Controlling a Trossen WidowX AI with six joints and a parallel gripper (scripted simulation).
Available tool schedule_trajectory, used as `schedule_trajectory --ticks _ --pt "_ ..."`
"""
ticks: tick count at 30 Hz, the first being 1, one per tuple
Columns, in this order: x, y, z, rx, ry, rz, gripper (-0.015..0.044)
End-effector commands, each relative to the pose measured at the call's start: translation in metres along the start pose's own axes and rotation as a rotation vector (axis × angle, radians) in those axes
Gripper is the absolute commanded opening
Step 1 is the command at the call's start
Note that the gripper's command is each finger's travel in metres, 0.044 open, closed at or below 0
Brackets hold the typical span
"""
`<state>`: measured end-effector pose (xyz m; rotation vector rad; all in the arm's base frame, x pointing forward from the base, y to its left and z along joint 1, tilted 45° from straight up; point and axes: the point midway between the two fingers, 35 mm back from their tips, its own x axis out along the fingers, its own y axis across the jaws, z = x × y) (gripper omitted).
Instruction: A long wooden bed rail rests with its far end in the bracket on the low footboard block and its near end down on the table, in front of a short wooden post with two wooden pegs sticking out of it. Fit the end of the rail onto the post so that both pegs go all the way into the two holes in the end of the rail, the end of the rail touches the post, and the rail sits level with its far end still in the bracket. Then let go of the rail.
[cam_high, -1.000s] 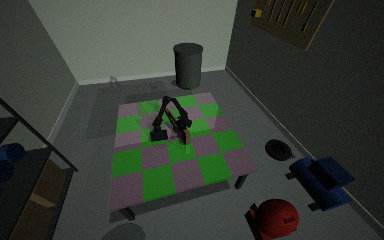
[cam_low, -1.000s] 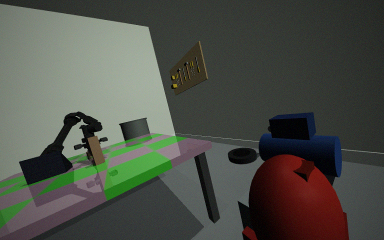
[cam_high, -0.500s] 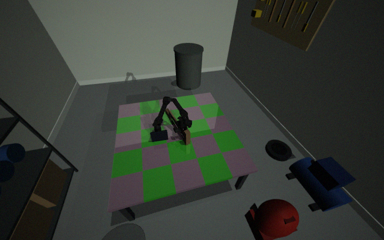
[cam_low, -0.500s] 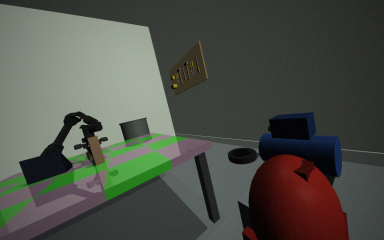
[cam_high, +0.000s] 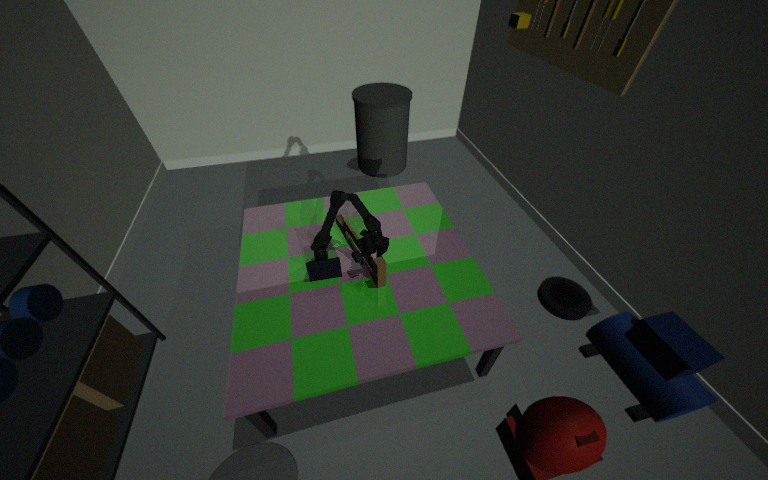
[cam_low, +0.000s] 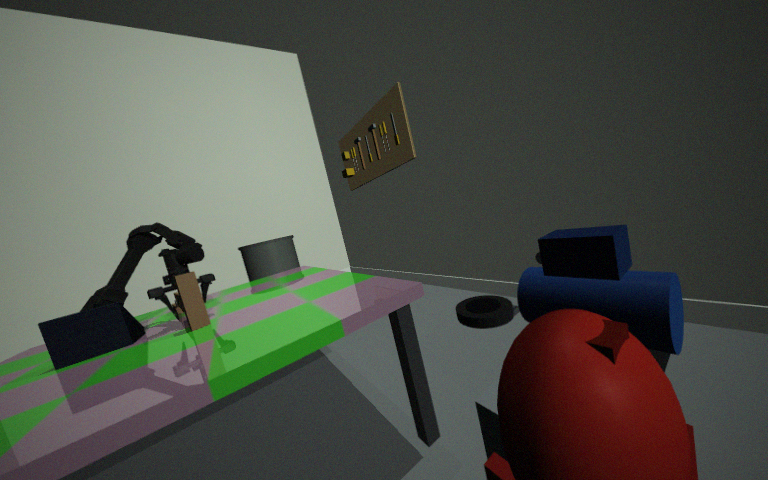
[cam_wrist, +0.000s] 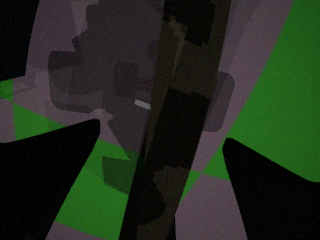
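The long wooden rail runs from the far footboard end toward the upright wooden post. In the top view its near end appears close behind the post; whether it touches the post or is quite level cannot be told. The pegs and holes are hidden, and the far bracket is too small and dark to make out. My gripper is open just behind the post. In the wrist view its black fingertips stand apart on either side of the rail, with gaps between them and the wood.
The arm's dark base block stands on the checkered table, beside the rail. Arm shadows fall across the rail and table. A grey bin, a tyre and a red rounded object are on the floor away from the table.
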<state>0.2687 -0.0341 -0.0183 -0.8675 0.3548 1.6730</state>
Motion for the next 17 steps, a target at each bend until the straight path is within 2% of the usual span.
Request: schedule_trajectory --ticks 1,17 --pt "-0.0197 -0.0001 0.0191 -0.005 0.008 -0.003 0.044" --pt "-0.026 0.0004 0.0261 -0.005 0.01 -0.003 0.044"
